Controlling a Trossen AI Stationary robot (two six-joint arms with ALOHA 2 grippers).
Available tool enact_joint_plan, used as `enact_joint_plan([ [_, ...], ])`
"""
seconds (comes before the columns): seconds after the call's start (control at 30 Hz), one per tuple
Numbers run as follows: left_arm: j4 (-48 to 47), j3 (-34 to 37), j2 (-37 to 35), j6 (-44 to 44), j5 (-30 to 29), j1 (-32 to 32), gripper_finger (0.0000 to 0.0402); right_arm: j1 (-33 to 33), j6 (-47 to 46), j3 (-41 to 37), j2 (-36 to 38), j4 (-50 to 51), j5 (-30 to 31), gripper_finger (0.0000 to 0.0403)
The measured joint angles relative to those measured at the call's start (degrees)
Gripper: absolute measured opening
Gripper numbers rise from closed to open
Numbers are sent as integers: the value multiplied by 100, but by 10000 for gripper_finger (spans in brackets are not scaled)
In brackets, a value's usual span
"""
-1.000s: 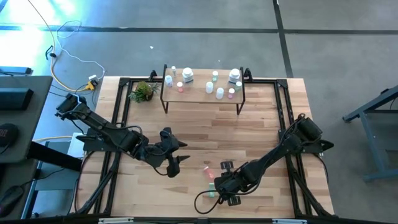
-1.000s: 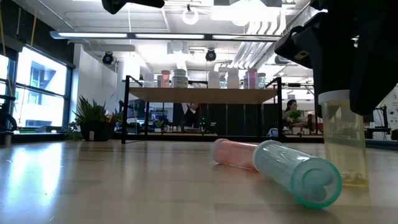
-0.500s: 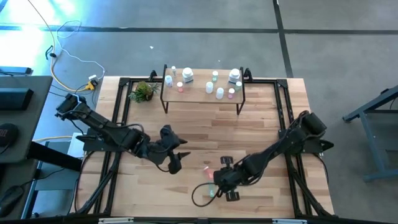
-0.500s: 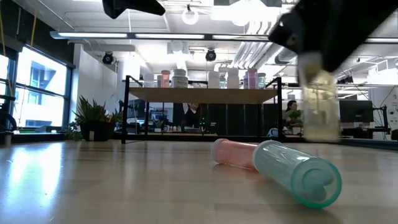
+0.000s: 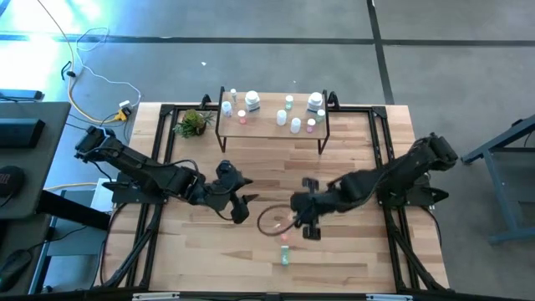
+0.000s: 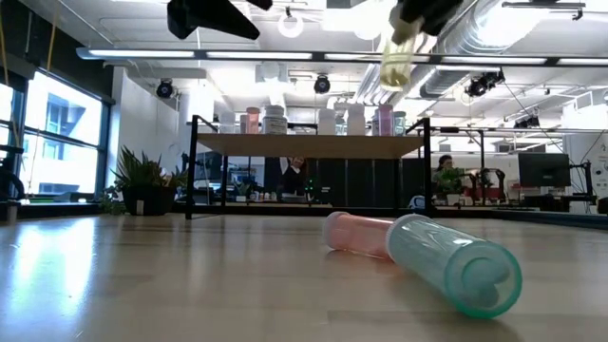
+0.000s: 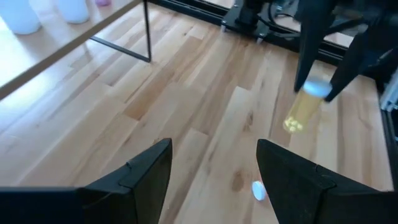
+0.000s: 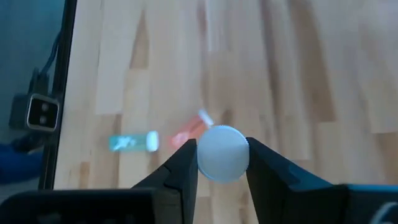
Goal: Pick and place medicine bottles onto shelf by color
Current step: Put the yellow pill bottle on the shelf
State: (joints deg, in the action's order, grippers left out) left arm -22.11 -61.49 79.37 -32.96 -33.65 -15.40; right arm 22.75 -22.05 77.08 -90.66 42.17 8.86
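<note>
lifted since a second earlier, the right hand [image 5: 303, 219] held a white-capped clear bottle [image 7: 303, 106] above mid-table [image 5: 351, 259]. pink bottle [image 6: 359, 235] and green bottle [image 6: 454, 262] lay below. left hand [image 5: 240, 203] hovered, fingers wide.

Wooden table [image 5: 351, 259] bears shelf [image 5: 272, 125], plant [image 5: 194, 123], two fallen bottles [image 5: 284, 248].

a pale yellow bottle [image 7: 303, 111], a pink bottle [image 6: 359, 235], a green bottle [image 6: 458, 263].
</note>
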Motion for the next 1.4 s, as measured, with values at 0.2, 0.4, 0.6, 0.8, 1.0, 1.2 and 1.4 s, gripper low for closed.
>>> enact_joint_plan([
  [0.2,2,0,0,8,0,260,225,-569,385,0,631,170,10,99],
  [0.4,2,0,0,12,1,570,225,-1189,982,3,1124,179,48,99],
  [0.6,3,0,0,13,1,920,225,-1814,1789,307,1266,184,271,99],
  [0.8,0,0,0,182,2,1272,225,-2408,2468,857,1264,131,684,99],
  [1.0,2,0,0,781,2,1657,225,-3135,2849,1106,1259,122,796,99],
  [1.2,4,0,1,1025,2,2000,225,-3869,2855,1113,1192,-85,699,99],
  [1.4,24,0,57,1114,2,2322,225,-4359,2965,1113,931,-343,632,99],
])
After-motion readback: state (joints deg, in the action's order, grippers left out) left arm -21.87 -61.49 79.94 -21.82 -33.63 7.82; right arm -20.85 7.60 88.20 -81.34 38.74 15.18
